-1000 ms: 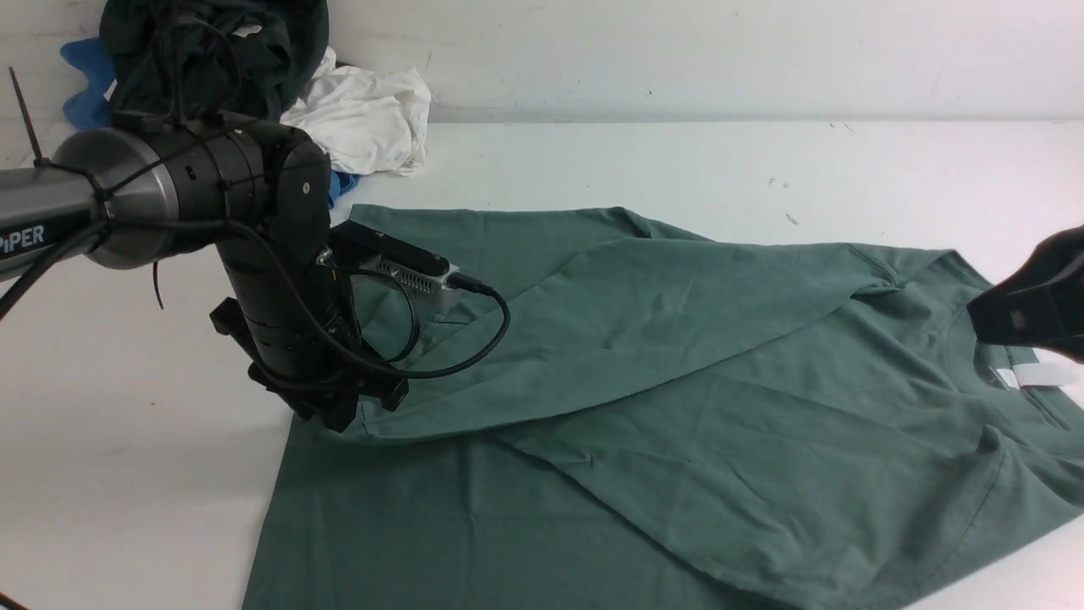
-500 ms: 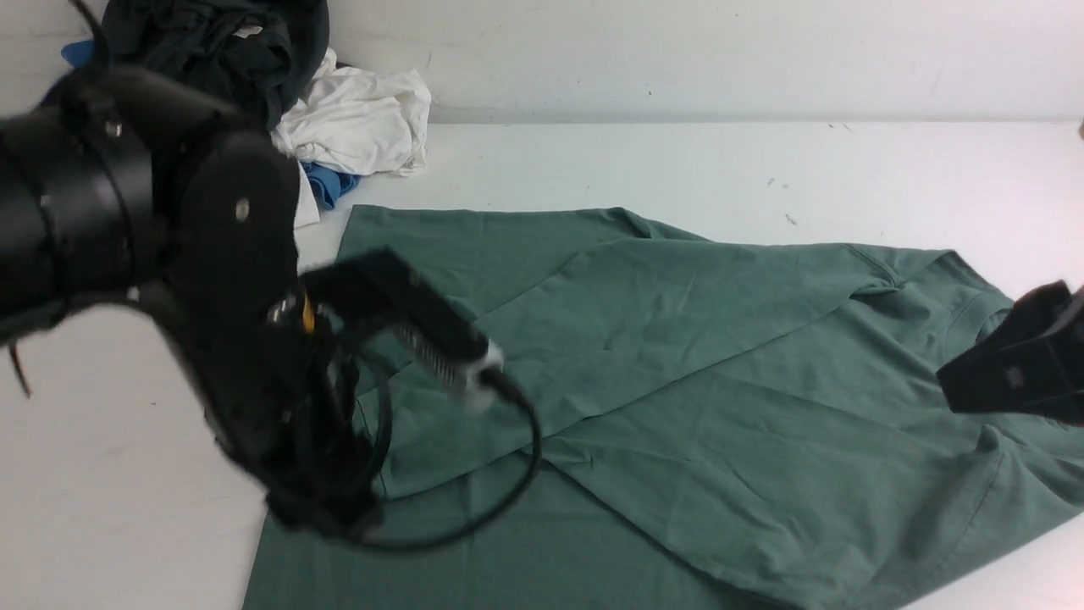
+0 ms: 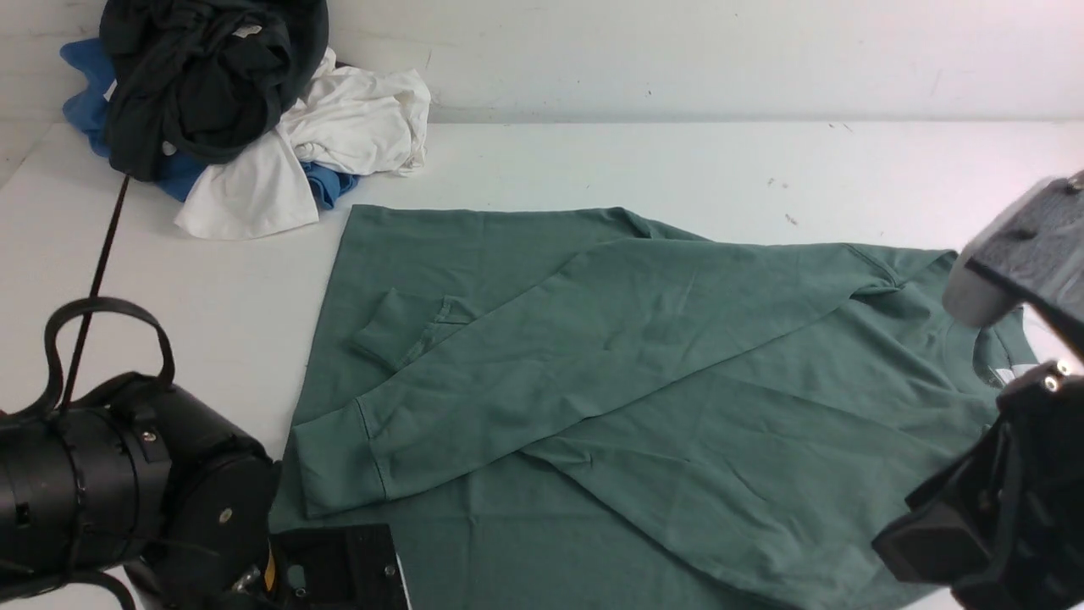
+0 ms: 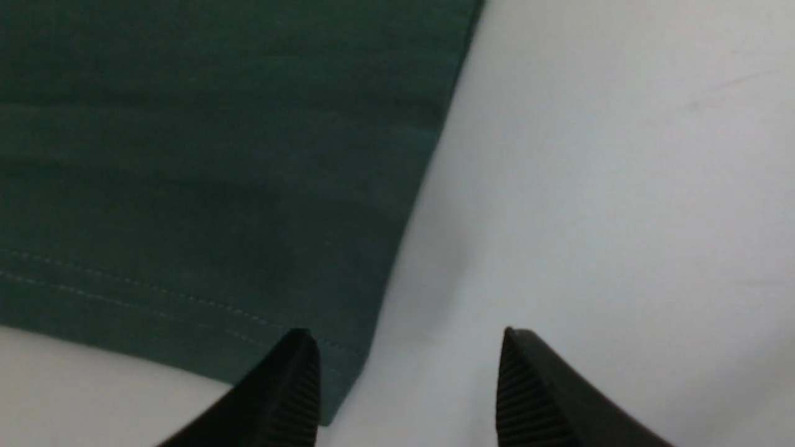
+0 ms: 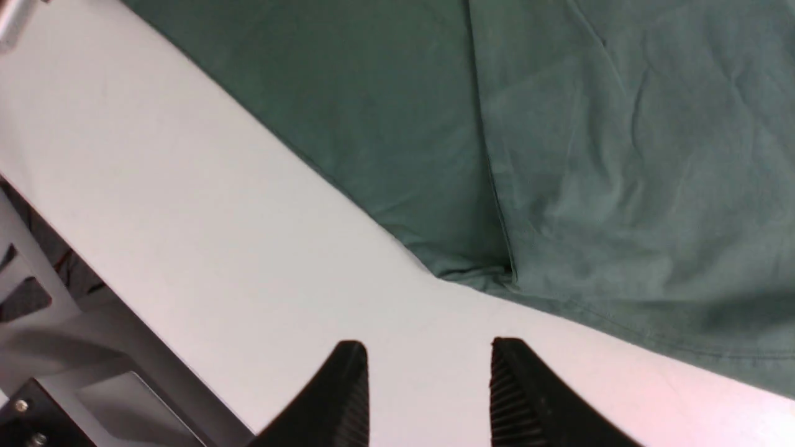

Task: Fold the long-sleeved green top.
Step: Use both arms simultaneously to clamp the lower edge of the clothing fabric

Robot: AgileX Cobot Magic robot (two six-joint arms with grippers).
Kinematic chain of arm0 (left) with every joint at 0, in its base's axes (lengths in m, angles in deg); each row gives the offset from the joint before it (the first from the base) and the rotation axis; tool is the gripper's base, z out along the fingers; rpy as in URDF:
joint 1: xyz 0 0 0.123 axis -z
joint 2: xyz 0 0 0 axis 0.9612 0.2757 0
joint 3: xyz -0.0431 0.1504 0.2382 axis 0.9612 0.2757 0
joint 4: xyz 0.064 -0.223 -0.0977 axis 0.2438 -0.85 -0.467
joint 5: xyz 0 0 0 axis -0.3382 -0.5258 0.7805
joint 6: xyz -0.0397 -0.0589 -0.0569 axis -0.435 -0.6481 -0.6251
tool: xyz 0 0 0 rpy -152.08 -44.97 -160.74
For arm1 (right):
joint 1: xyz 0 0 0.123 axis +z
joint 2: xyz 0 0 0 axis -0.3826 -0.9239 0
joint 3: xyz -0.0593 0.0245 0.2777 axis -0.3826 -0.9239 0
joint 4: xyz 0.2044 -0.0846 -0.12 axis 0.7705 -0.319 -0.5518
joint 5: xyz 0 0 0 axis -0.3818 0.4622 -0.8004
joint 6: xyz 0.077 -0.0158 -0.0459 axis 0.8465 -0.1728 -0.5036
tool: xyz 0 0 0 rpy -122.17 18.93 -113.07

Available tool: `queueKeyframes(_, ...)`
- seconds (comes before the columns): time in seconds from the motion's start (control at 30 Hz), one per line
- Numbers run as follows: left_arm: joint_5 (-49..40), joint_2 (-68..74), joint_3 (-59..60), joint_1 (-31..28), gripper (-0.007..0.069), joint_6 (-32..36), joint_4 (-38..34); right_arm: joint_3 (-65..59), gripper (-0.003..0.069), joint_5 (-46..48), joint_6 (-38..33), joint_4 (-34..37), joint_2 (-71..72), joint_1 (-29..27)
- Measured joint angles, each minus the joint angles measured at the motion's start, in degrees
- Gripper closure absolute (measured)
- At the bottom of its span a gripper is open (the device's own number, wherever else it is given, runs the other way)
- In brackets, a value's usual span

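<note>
The green long-sleeved top lies spread flat on the white table, collar to the right. One sleeve is folded across the body, its cuff near the hem at the left. My left gripper is open and low at the near left hem corner. One finger is over that corner, and the corner's tip shows between the jaws. My right gripper is open over bare table, just off the top's near right edge, holding nothing.
A pile of clothes sits at the back left by the wall: a blackish garment, a white one and a blue one. The table's near edge and its frame show beside my right gripper.
My left gripper opened and let go of the sleeve cuff, then pulled back to the near left hem corner. My right arm moved from the collar to the near right edge.
</note>
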Motion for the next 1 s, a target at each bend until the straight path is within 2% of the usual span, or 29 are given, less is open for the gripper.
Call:
queueKeyframes(0.3,10.74,0.94,3.47,0.02,0.0265,-0.89,7.58,-2.07,0.0397,0.00,0.00,-0.93,0.00,0.00)
queueKeyframes(0.67,10.80,2.73,2.94,0.02,0.0274,-2.00,7.86,-2.11,0.0397,-0.05,0.00,-0.93,0.00,0.00)
queueKeyframes(0.73,9.46,3.43,2.28,0.02,0.0319,-2.00,7.61,-2.11,0.0397,-0.05,0.00,-1.33,0.00,0.00)
queueKeyframes(0.8,8.67,3.42,2.01,0.02,0.0396,-2.18,7.16,-2.11,0.0397,-0.05,0.00,-2.64,0.07,0.00)
queueKeyframes(0.83,8.52,3.42,1.93,0.02,0.0405,-2.32,7.07,-2.11,0.0397,-0.05,-0.02,-3.10,0.07,0.00)
queueKeyframes(0.87,8.15,3.42,1.81,0.02,0.0456,-2.74,6.95,-2.11,0.0397,-0.05,-0.08,-4.28,0.07,0.00)
queueKeyframes(0.9,7.37,3.52,1.74,0.02,0.0549,-3.30,6.89,-2.11,0.0397,-0.05,-0.51,-6.31,0.07,0.00)
queueKeyframes(1.0,6.98,3.62,1.74,0.06,0.0613,-3.40,7.05,-2.11,0.0393,-0.05,-3.25,-8.88,0.07,0.00)
